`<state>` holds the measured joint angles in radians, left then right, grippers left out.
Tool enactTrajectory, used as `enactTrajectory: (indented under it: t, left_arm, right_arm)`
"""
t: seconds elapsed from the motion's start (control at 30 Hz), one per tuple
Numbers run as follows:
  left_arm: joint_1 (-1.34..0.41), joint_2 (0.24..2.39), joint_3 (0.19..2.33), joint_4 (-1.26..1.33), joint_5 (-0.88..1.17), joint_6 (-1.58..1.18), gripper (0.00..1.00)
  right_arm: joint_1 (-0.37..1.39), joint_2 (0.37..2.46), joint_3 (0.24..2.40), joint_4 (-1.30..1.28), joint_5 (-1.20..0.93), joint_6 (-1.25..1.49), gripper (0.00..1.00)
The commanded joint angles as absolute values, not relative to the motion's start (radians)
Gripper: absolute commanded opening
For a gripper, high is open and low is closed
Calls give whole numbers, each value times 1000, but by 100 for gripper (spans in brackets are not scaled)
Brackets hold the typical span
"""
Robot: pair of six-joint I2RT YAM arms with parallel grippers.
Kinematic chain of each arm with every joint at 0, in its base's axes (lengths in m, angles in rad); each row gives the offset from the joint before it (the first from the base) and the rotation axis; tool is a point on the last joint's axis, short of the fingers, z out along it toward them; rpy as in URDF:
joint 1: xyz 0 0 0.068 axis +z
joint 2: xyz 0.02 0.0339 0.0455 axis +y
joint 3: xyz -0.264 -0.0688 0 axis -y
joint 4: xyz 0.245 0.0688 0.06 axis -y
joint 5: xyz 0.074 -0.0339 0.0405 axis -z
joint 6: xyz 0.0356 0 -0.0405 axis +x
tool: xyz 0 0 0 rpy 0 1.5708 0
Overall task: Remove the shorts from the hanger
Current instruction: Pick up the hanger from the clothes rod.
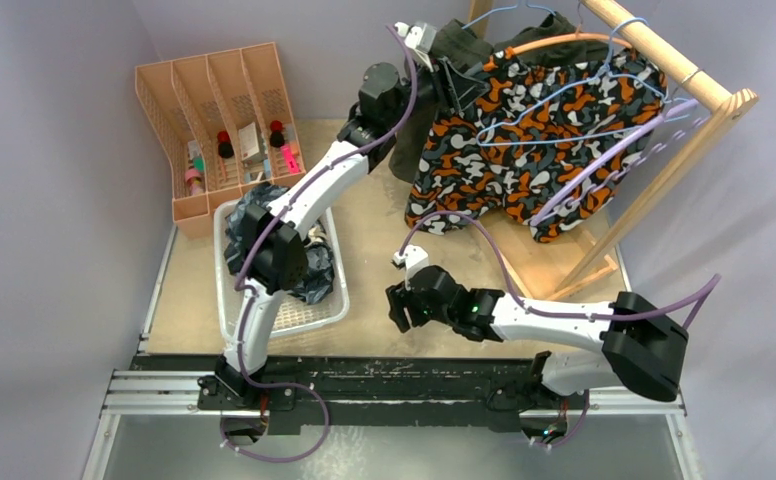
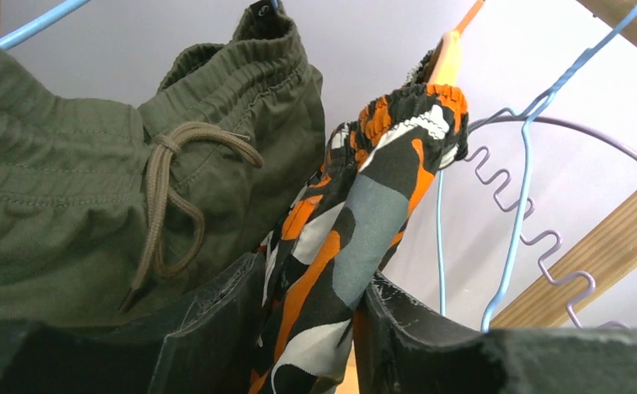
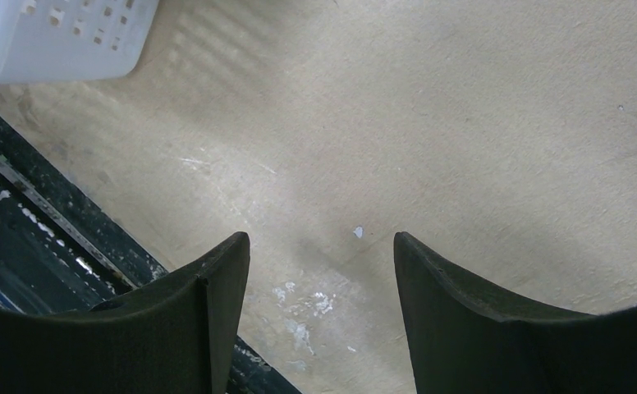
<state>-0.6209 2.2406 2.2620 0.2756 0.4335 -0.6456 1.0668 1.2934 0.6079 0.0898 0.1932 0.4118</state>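
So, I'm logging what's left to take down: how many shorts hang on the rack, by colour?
orange camouflage shorts: 1
olive green shorts: 1
Total: 2

A: Arm finish?
B: Left arm (image 1: 309, 190) and right arm (image 1: 549, 318) had white links, black joint housings, lilac cables (image 1: 494, 250).
A: Right end effector (image 3: 322, 263)?
B: It had two matte-black fingers (image 3: 208, 320) with curved inner edges.
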Motion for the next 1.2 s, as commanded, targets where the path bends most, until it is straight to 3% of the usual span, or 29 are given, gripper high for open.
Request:
enactTrajectory:
  t: [0.0,0.33,0.53,1.17]
  left_arm:
    - [-637,2234,2328,337,448,-668,36]
    - [-656,2230,2343,336,430,-671,8]
    - [-656,2169,2269,336,429,-647,0]
    - [-657,2050,2204,345,491,-618,0]
  right_arm:
    - [1071,1310,658,70,227,429,67]
    - [1071,1324,674,44,260,450,66]
    - [1071,1337,682,26,266,466,66]
    - [1071,1416,725,-6,285,486,66]
